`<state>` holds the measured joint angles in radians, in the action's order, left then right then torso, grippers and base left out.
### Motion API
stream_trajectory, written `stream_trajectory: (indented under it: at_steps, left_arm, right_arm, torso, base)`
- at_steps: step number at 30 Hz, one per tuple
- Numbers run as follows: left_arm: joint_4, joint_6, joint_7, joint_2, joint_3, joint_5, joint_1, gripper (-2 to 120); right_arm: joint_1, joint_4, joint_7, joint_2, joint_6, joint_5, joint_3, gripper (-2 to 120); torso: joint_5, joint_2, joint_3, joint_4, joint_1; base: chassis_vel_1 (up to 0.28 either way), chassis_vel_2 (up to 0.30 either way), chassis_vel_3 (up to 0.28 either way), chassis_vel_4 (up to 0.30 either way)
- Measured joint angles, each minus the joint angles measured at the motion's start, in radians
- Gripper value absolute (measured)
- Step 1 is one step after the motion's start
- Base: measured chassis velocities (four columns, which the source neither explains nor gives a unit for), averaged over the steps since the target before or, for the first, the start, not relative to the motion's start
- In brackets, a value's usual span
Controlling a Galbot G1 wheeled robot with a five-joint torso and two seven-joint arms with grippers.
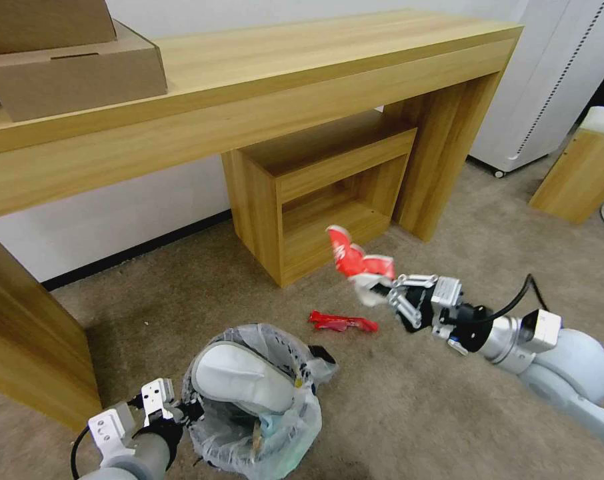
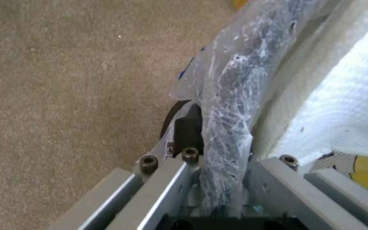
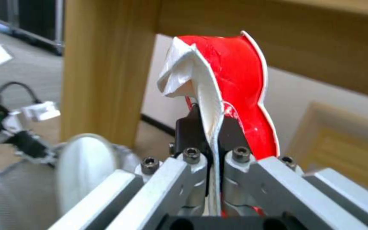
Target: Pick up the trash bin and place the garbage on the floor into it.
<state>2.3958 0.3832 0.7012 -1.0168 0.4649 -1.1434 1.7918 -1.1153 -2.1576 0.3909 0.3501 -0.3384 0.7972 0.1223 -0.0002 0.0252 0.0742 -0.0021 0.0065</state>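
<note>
The right gripper (image 1: 375, 291), fingers pinching the crushed red-and-white paper cup (image 1: 353, 258), hangs rightward of the bag-lined dark trash bin (image 1: 255, 407), whose rim the left gripper (image 1: 182, 408) clamps.

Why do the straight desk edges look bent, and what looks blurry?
Head view: the wide lens bows the desk. Right wrist view: the crushed red cup is sharp, the room behind soft. Left wrist view: the bin's plastic bag glares white.

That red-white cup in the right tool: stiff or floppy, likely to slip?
Likely floppy: the red-white cup is crushed flat and folded between the right tool pads. Probably light, as it stands up unsupported. Slip seems unlikely; only a thin wall is pinched.
</note>
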Motion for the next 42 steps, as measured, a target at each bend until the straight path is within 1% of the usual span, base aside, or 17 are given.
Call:
stream_trajectory:
  at_steps: [2,3,6,7,10,11,14,15,16,17,18,20,21,24,32,38,42]
  left_arm:
    - [-0.006,0.000,-0.001,-0.008,-0.010,0.016,-0.001,0]
    - [-0.006,0.000,-0.001,-0.008,-0.010,0.016,-0.001,0]
    - [-0.010,0.001,-0.003,-0.020,-0.020,0.034,-0.002,0]
    - [-0.010,0.001,-0.003,-0.020,-0.020,0.034,-0.002,0]
    - [-0.012,0.001,-0.010,-0.028,-0.023,0.045,-0.002,0]
    - [-0.012,0.001,-0.010,-0.028,-0.023,0.045,-0.002,0]
    - [-0.016,0.002,-0.017,-0.039,-0.029,0.066,0.001,0]
    - [-0.016,0.002,-0.017,-0.039,-0.029,0.066,0.001,0]
    - [-0.018,0.003,-0.019,-0.047,-0.033,0.078,0.003,0]
    - [-0.019,0.003,-0.020,-0.052,-0.035,0.085,0.004,0]
    - [-0.019,0.003,-0.020,-0.052,-0.035,0.085,0.004,0]
    - [-0.024,0.004,-0.024,-0.066,-0.040,0.105,0.007,0]
    - [-0.024,0.004,-0.024,-0.066,-0.040,0.105,0.007,0]
    - [-0.030,0.004,-0.026,-0.076,-0.040,0.119,0.009,0]
    - [-0.037,0.003,-0.027,-0.080,-0.031,0.127,0.004,0]
    - [-0.037,0.003,-0.028,-0.082,-0.031,0.132,-0.001,0]
    - [-0.039,0.002,-0.028,-0.086,-0.032,0.140,-0.001,0]
  right_arm:
    - [0.038,0.001,-0.004,-0.007,0.005,0.014,-0.068,0]
    - [0.038,0.001,-0.004,-0.007,0.005,0.014,-0.068,0]
    - [0.119,0.012,-0.004,0.000,0.007,0.014,-0.179,0]
    - [0.119,0.012,-0.004,0.000,0.007,0.014,-0.179,0]
    - [0.237,0.005,-0.008,0.029,0.021,0.050,-0.298,0]
    - [0.237,0.005,-0.008,0.029,0.021,0.050,-0.298,0]
    - [0.364,0.016,-0.009,0.062,0.030,0.073,-0.422,0]
    - [0.364,0.016,-0.009,0.062,0.030,0.073,-0.422,0]
    - [0.428,0.038,-0.010,0.089,0.030,0.069,-0.492,0]
    - [0.459,0.050,-0.012,0.105,0.031,0.067,-0.530,0]
    - [0.459,0.050,-0.012,0.105,0.031,0.067,-0.530,0]
    - [0.534,0.082,-0.024,0.164,0.036,0.069,-0.630,0]
    - [0.534,0.082,-0.024,0.164,0.036,0.069,-0.630,0]
    - [0.582,0.109,-0.044,0.226,0.047,0.076,-0.719,0]
    - [0.594,0.110,-0.069,0.265,0.062,0.074,-0.802,0]
    - [0.560,0.114,-0.080,0.263,0.067,0.066,-0.822,0]
    - [0.548,0.142,-0.080,0.284,0.067,0.052,-0.834,0]
  torso:
    - [0.0004,0.000,0.000,0.0001,0.000]
    - [0.0004,0.000,0.000,0.0001,0.000]
    - [0.0003,0.000,0.000,-0.0001,0.000]
    - [0.0003,0.000,0.000,-0.0001,0.000]
    - [0.0002,0.000,0.000,-0.0001,0.000]
    - [0.0002,0.000,0.000,-0.0001,0.000]
    - [-0.0001,0.000,0.000,-0.0001,0.000]
    - [-0.0001,0.000,0.000,-0.0001,0.000]
    - [0.0004,0.000,0.000,0.0000,0.000]
    - [0.0003,0.000,0.000,0.0001,0.000]
    - [0.0003,0.000,0.000,0.0001,0.000]
    - [0.0001,0.000,0.000,0.0000,0.000]
    - [0.0001,0.000,0.000,0.0000,0.000]
    - [0.0000,0.000,0.000,0.0002,0.000]
    - [0.0000,0.000,0.000,0.0001,0.000]
    - [0.0002,0.000,0.000,-0.0001,0.000]
    - [0.0003,0.000,0.000,-0.0001,0.000]
  base:
    - [0.000,0.000,0.000,0.000]
    - [0.000,0.000,0.000,0.000]
    - [0.000,0.000,0.000,0.000]
    - [0.000,0.000,0.000,0.000]
    - [0.000,0.000,0.000,0.000]
    - [0.000,0.000,0.000,0.000]
    - [0.000,0.000,0.000,0.000]
    - [0.000,0.000,0.000,0.000]
    - [0.000,0.000,0.000,0.000]
    - [0.000,0.000,0.000,0.000]
    - [0.000,0.000,0.000,0.000]
    - [0.000,0.000,0.000,0.000]
    - [0.000,0.000,0.000,0.000]
    - [0.000,0.000,0.000,0.000]
    - [0.000,0.000,0.000,0.000]
    - [0.000,0.000,0.000,0.000]
    - [0.000,0.000,0.000,0.000]
